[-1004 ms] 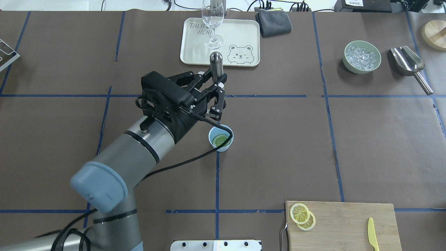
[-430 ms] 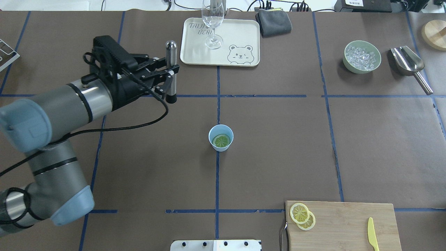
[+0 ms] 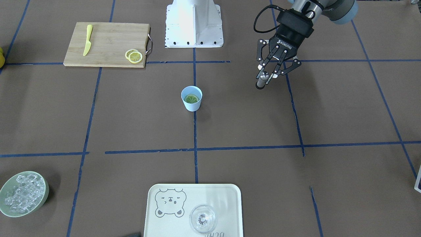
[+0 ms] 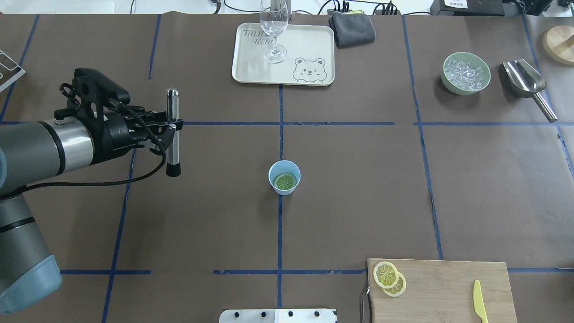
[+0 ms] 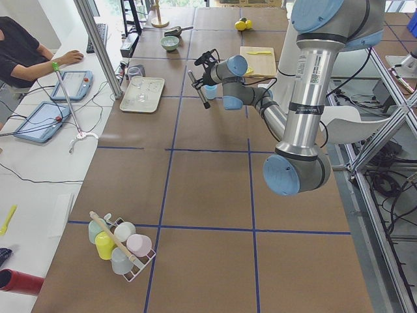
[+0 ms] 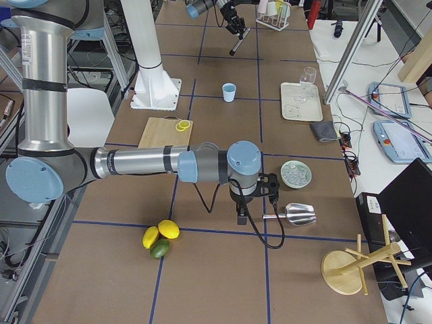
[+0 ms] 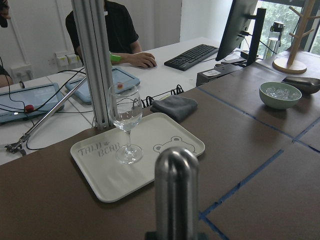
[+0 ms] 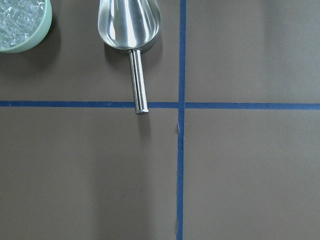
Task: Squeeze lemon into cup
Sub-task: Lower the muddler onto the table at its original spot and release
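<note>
The light-blue cup (image 4: 284, 177) stands at the table's middle, also in the front view (image 3: 191, 98). A lemon slice (image 4: 285, 181) lies flat inside it. My left gripper (image 4: 172, 126) is shut on a steel muddler (image 4: 172, 107) with a black tip. It holds the muddler tilted above the table, far left of the cup; the front view shows the gripper (image 3: 267, 74) too. My right gripper (image 6: 241, 214) hangs near the scoop at the table's right end; it is open.
Two more lemon slices (image 4: 389, 277) and a yellow knife (image 4: 479, 301) lie on the cutting board (image 4: 448, 287). A tray (image 4: 309, 45) with a wine glass (image 4: 274, 27), an ice bowl (image 4: 466, 73), a scoop (image 4: 524, 80) and a grey cloth (image 4: 353, 28) stand at the back.
My left arm has swung from just behind the cup far to the left, carrying the muddler with it. The cup and the slice in it have not moved.
</note>
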Available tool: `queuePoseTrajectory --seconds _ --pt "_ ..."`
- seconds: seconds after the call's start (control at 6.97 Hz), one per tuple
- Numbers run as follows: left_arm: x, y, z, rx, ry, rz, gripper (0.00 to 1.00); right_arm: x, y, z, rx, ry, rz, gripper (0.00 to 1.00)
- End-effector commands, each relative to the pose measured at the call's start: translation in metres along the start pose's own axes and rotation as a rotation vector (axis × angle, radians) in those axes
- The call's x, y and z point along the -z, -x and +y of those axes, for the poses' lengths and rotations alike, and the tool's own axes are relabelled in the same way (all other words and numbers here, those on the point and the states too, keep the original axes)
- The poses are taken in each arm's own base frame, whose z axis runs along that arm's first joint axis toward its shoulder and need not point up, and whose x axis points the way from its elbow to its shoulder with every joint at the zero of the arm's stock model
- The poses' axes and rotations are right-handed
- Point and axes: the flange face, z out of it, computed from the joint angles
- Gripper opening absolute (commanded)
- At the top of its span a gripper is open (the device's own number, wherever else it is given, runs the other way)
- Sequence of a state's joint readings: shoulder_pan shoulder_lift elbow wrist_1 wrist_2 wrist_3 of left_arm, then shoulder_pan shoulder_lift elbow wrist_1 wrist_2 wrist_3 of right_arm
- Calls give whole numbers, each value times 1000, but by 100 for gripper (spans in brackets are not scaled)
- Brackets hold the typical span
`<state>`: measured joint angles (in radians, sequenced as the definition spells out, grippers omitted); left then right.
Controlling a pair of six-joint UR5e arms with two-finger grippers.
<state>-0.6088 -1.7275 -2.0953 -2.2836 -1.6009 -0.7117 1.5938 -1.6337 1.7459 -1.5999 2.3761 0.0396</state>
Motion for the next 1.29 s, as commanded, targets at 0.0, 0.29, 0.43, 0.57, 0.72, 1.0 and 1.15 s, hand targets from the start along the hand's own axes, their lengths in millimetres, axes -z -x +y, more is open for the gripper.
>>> queuePoseTrajectory --seconds 0.0,0.29,0.43,0.57,0.72,1.0,1.15 --pt "6 28 10 195 258 6 0 0 0 1 4 -1 1 100" --pt "26 94 -9 413 408 -81 0 4 4 3 10 -8 3 100" --pt "20 107 -3 475 507 -189 0 5 5 3 12 -11 4 100" --pt "9 117 10 518 589 -268 0 6 6 1 14 -13 4 100" --pt "-4 132 22 545 637 -326 0 7 7 0 17 -15 4 100" --pt "-41 183 68 423 783 -379 0 7 7 0 18 -16 4 100" --pt "-51 205 83 363 808 -426 0 7 7 0 19 -16 5 100"
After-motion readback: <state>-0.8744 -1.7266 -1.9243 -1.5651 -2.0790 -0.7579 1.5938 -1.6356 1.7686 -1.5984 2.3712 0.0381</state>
